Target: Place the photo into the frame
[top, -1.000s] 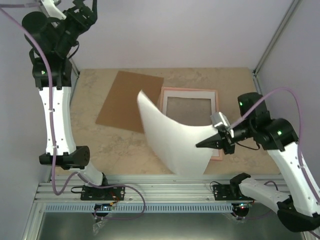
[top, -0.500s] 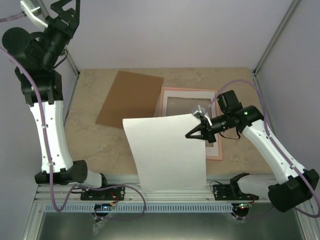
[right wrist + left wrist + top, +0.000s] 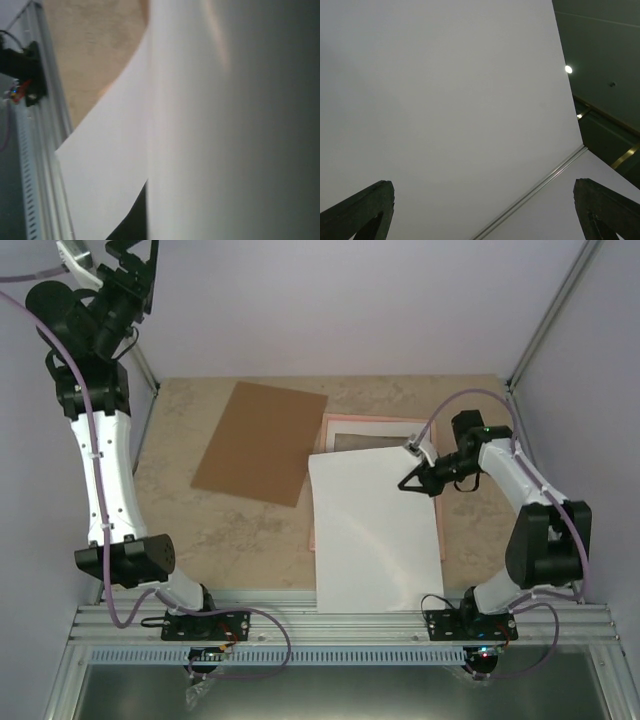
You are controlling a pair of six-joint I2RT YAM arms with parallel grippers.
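Beige stone-patterned table (image 3: pixel 220 530) is what we see from above, with an aluminium rail (image 3: pixel 300 618) at its near edge. Nearest is the photo (image 3: pixel 375 535), white back up, overlapping that rail and hiding most of the pink frame (image 3: pixel 375 420). The right gripper (image 3: pixel 408 481) pinches its far right corner. Left of the frame lies a brown backing board (image 3: pixel 260 440). Farthest, the left gripper (image 3: pixel 482 210) hangs high, fingers spread, facing a white wall (image 3: pixel 445 100).

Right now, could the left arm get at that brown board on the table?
Probably yes. The brown board lies flat and mostly uncovered on that arm's side. But the left arm is reared up, open fingers aimed upward, so it must swing down first.
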